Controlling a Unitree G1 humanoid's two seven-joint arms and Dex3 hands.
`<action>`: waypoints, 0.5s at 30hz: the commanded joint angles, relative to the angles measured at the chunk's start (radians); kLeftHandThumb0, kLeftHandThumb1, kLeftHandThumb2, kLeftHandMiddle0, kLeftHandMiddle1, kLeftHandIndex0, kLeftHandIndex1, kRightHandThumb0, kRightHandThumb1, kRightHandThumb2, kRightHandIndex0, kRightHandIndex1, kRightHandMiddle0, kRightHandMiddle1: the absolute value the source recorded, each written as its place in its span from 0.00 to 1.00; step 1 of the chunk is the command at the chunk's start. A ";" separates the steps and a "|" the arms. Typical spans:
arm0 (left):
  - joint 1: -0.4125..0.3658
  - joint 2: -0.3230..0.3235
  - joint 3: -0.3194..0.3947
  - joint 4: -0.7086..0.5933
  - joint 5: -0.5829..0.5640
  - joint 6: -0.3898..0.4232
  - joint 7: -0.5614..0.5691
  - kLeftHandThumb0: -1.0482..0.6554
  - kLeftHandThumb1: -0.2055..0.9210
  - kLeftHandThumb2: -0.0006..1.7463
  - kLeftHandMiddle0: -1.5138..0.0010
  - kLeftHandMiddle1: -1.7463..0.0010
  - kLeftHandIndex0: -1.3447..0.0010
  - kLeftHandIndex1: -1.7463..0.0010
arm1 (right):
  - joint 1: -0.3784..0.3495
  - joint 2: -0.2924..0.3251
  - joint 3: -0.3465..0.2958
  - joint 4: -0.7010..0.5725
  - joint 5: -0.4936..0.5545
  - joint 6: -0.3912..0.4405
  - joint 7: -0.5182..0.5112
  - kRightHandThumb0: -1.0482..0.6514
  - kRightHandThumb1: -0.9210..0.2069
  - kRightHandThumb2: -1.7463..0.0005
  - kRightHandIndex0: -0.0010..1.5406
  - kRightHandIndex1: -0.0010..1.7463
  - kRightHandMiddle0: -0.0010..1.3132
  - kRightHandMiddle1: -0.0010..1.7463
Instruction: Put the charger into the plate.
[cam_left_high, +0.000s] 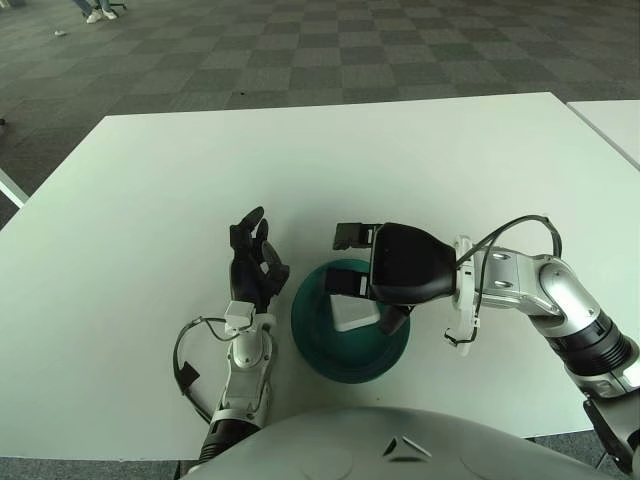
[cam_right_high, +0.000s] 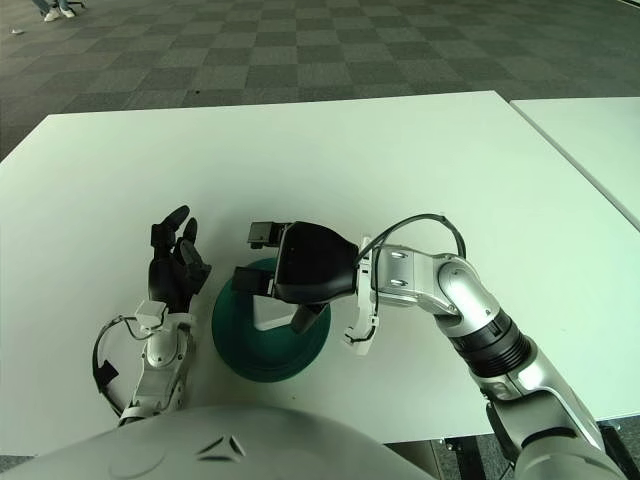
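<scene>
White charger (cam_left_high: 354, 312) inside green plate (cam_left_high: 318, 347).
Right hand (cam_left_high: 372, 278) above at 12 o'clock, fingers released; left hand (cam_left_high: 256, 268) at 9 o'clock, relaxed.

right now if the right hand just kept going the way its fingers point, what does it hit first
Likely the left hand: the right hand hangs just over the charger lying in the plate, fingers pointing left, nearly level. Depth is hard to judge.
</scene>
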 joint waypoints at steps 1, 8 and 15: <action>0.092 -0.170 -0.038 0.080 -0.038 0.024 0.038 0.17 1.00 0.57 0.77 0.97 1.00 0.52 | -0.028 -0.006 0.009 0.022 -0.015 -0.022 0.004 0.01 0.00 0.44 0.10 0.06 0.00 0.21; 0.075 -0.198 -0.026 0.103 -0.055 0.006 0.097 0.20 1.00 0.60 0.74 0.97 1.00 0.50 | 0.003 0.003 0.008 0.043 -0.033 -0.045 -0.040 0.00 0.00 0.43 0.02 0.01 0.00 0.03; 0.054 -0.181 -0.035 0.143 -0.037 -0.043 0.109 0.22 1.00 0.60 0.73 0.96 1.00 0.48 | 0.013 0.011 0.007 0.047 -0.017 -0.040 -0.038 0.00 0.00 0.43 0.00 0.00 0.00 0.00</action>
